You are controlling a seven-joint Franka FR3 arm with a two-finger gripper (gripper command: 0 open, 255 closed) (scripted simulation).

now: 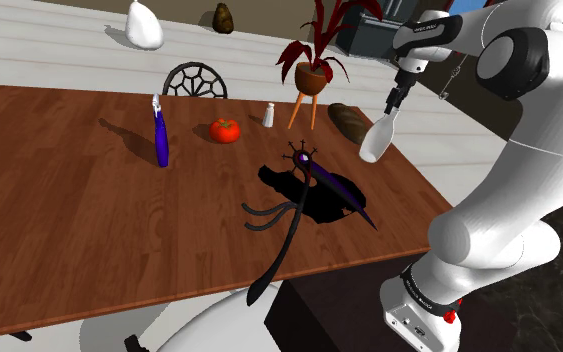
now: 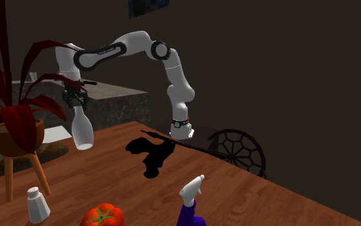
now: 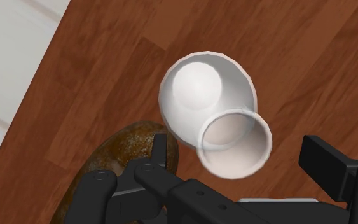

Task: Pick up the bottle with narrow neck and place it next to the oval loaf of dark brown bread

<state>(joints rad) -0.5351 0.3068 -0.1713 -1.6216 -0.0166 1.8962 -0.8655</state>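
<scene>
Open above the white bottle [image 1: 378, 138], the pincer [image 1: 396, 103] hangs by the loaf [image 1: 346, 121] near the table [image 1: 89, 220] edge.

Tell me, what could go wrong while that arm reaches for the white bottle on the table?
1. The tool grips the white bottle only by its narrow neck, above the table; a slip might drop it.
2. The bread loaf lies close by, near the table's edge, so the bottle could land on it or tip off.
3. The potted plant stands close; the arm might brush it.
</scene>
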